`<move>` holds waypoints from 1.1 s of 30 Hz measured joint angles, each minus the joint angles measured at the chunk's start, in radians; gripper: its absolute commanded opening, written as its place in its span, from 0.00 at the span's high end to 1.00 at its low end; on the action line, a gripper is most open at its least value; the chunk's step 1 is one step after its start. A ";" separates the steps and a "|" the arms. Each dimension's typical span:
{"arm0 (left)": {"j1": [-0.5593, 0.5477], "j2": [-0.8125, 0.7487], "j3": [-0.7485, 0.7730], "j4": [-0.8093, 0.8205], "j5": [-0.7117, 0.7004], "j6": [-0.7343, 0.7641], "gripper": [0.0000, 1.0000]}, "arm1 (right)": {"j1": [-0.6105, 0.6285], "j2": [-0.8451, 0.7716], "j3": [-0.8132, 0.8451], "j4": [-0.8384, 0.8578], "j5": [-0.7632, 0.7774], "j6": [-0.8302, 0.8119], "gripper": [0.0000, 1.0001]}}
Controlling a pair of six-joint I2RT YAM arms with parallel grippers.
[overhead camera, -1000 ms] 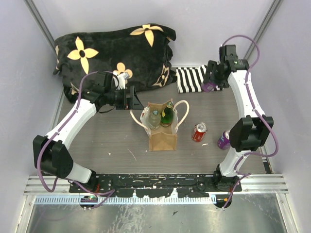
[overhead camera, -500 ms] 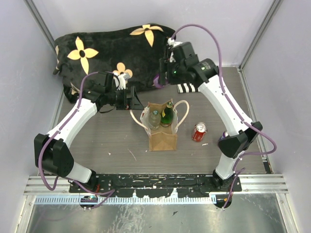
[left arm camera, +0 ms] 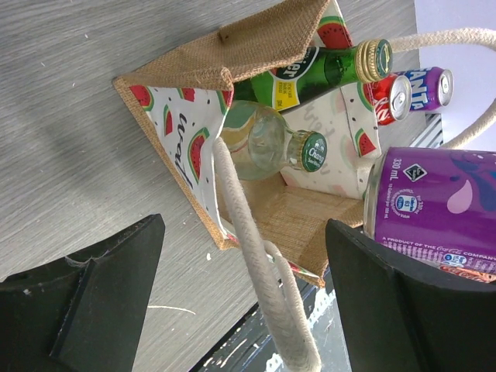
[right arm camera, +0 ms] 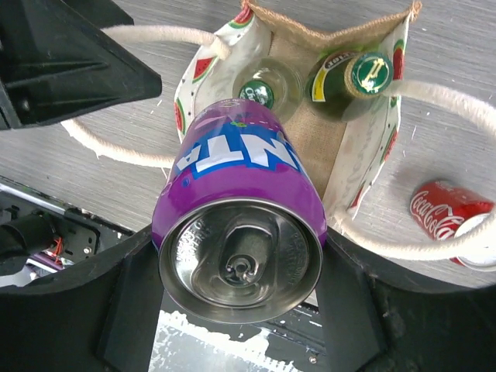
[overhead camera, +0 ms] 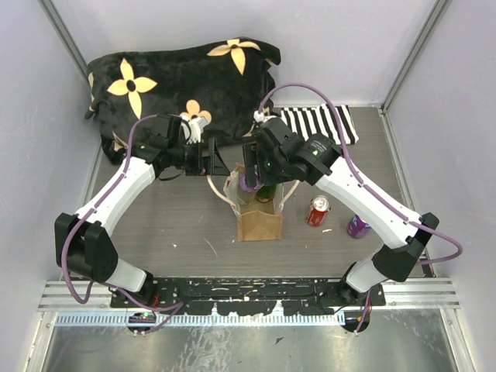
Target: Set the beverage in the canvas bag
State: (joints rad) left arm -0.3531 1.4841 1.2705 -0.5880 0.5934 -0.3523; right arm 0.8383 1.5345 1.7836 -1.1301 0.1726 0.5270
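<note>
Right wrist view: the right gripper [right arm camera: 242,310] clamps a purple aluminium soda can [right arm camera: 236,194] by its sides, above the open mouth of the tan jute canvas bag [right arm camera: 298,58]. The bag holds a green glass bottle [right arm camera: 353,81] and a clear glass bottle [right arm camera: 267,85]. The left gripper [left arm camera: 244,256] is spread wide around one cream rope handle [left arm camera: 240,217], not pinching it.
</note>
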 measured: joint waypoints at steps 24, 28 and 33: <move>-0.005 0.000 0.000 0.002 0.000 0.000 0.08 | 0.015 -0.007 -0.295 0.072 0.127 0.049 0.99; -0.005 0.000 0.000 0.003 0.000 0.000 0.08 | 0.015 0.004 -0.337 0.110 0.136 0.052 0.99; -0.005 0.000 0.000 0.004 0.000 0.000 0.08 | 0.015 0.030 -0.381 0.158 0.154 0.055 0.99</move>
State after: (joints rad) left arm -0.3584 1.4841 1.2705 -0.5842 0.5930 -0.3523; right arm 0.8536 1.5646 1.4025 -0.9718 0.3264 0.5816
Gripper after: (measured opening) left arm 0.918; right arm 0.725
